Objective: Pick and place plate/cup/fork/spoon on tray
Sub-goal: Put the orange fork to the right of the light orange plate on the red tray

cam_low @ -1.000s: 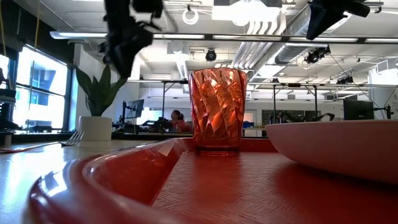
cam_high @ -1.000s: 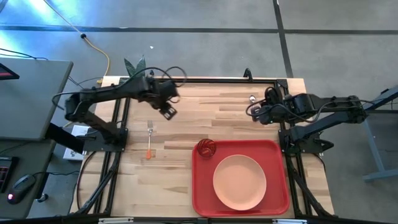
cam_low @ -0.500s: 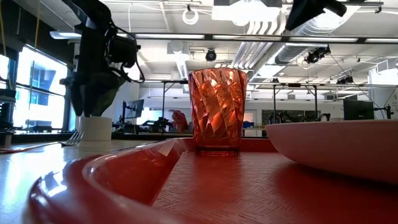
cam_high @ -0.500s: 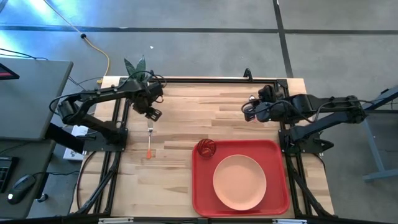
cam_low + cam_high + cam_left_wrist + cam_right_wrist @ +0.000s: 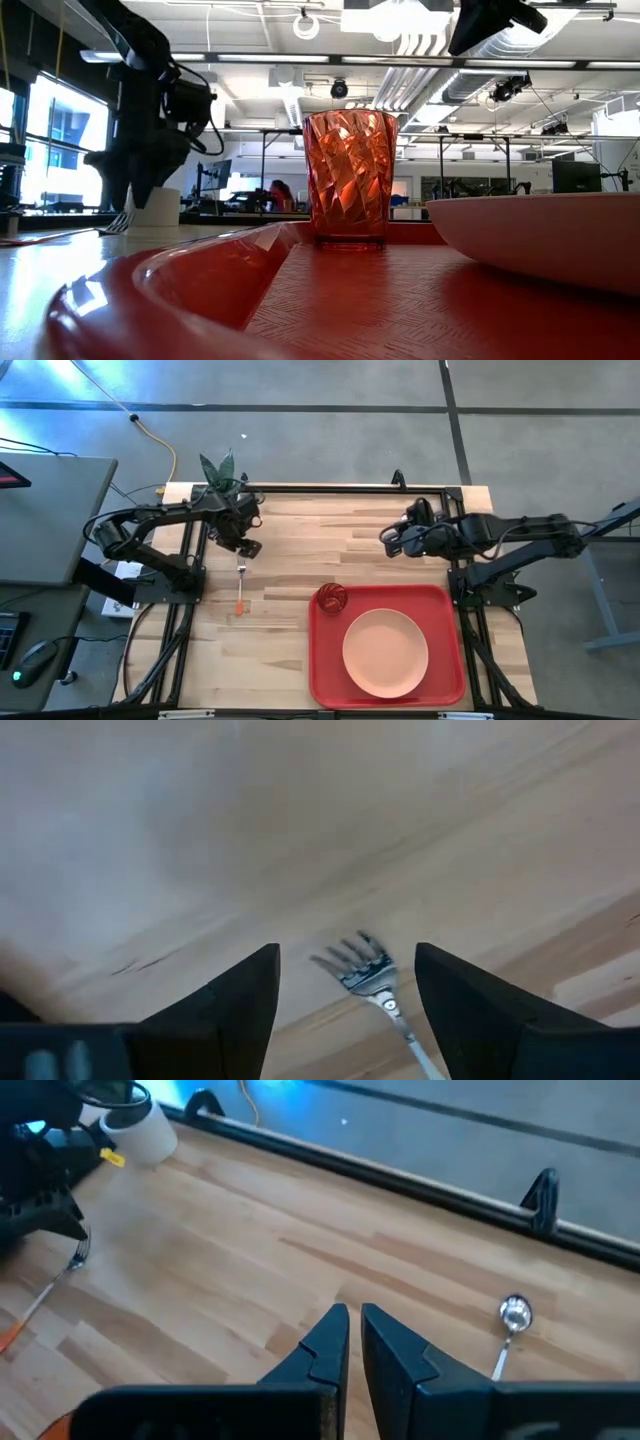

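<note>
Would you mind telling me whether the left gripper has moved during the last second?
Yes. The left gripper moved toward the plant-side table edge, ending over the fork tines.

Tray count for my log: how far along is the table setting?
Done: the plate and cup sit on the tray. In hand: the open left claw straddles the fork tines, not gripping. Left: the fork and spoon, both on the table; the right claw is nearly closed, empty.

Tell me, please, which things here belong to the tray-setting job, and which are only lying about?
Job things:
tray, plate and cup both on it
fork on the table, under the open left gripper
spoon on the table, near the right gripper, fingers nearly shut

Just lying about:
plant pot at the table's far corner
yellow cable on the floor
</note>
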